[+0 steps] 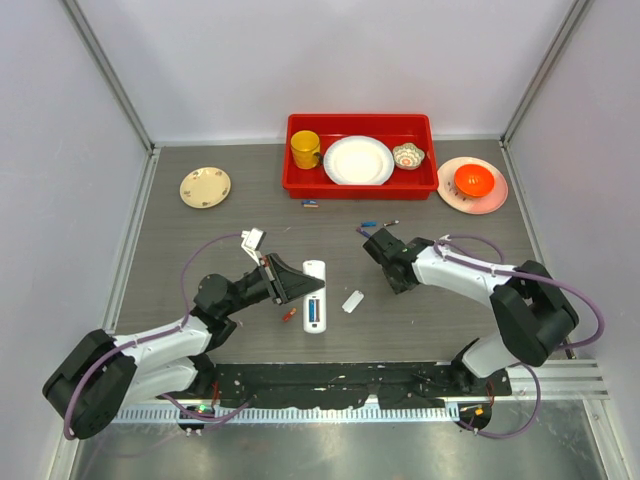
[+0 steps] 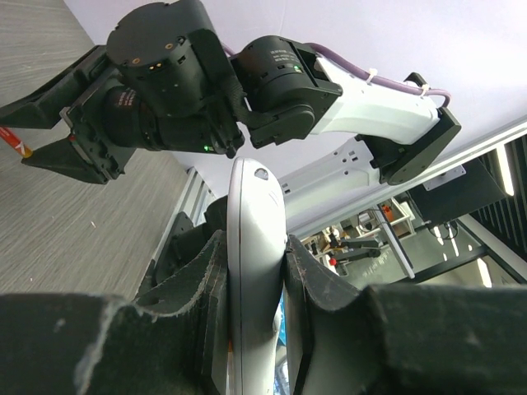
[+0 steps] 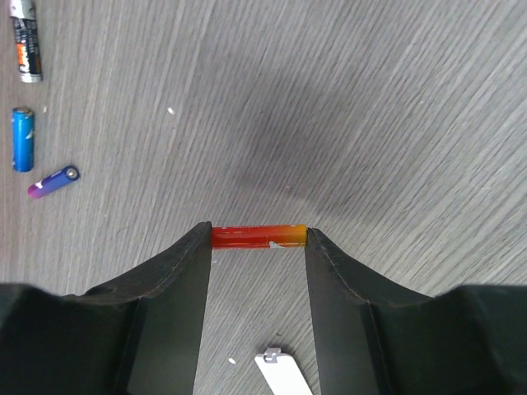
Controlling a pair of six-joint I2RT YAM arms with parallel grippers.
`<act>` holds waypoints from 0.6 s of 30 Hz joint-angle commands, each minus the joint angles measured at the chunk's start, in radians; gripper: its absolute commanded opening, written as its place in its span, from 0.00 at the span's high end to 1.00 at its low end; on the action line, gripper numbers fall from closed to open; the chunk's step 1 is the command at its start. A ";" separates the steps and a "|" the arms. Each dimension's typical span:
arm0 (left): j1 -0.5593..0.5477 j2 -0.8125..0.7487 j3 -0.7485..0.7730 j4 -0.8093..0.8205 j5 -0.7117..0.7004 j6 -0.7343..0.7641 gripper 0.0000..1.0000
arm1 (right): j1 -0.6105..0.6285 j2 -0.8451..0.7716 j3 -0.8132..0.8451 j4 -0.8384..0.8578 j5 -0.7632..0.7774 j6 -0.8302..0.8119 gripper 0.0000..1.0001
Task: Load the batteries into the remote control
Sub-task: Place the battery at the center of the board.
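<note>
Top external view: the remote control (image 1: 315, 297) is held lengthwise in the air at 6 o'clock of the counter's (image 1: 200, 250) middle. Its back is up and a blue cell (image 1: 315, 313) sits in the recessed slot. The left jaws reach in from 9 o'clock and are clamped on it.

Left wrist view: the black fingers (image 2: 216, 271) squeeze the handset's front and back faces. I read that as a brace, so the slot faces up and the body can't shift when a cell gets pushed in. It doesn't rest on the counter.

Right wrist view: the right jaws are closed on a red-orange battery (image 3: 259, 236), one fingertip on each end. It lies crosswise between them, above the counter. That grip leaves its whole barrel bare to lower into the slot, though the fingertips on its ends may crowd the contacts.

At 9 to 10 o'clock in that view lie three spares: a blue battery (image 3: 22, 138), a purple battery (image 3: 53, 182) and a white-and-black battery (image 3: 26, 41).

From above, the small white cover plate (image 1: 352, 301) sits at 3 o'clock of the remote, near but apart, which keeps the slot uncovered. A second red-orange battery (image 1: 288, 314) lies at 8 o'clock of the remote. One cell looks seated, and the next one is in the grip, well short of the slot.
</note>
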 commanded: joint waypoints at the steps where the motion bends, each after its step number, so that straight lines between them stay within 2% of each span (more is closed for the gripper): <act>1: -0.004 -0.020 0.014 0.075 -0.011 0.005 1.00 | 0.006 0.029 0.031 -0.075 0.072 0.066 0.89; 7: -0.004 -0.014 0.012 0.075 -0.009 0.006 1.00 | 0.003 0.044 0.011 -0.051 0.063 0.055 0.85; 18: -0.004 -0.011 0.007 0.074 -0.014 -0.003 1.00 | -0.014 0.079 -0.020 0.018 -0.013 -0.023 0.67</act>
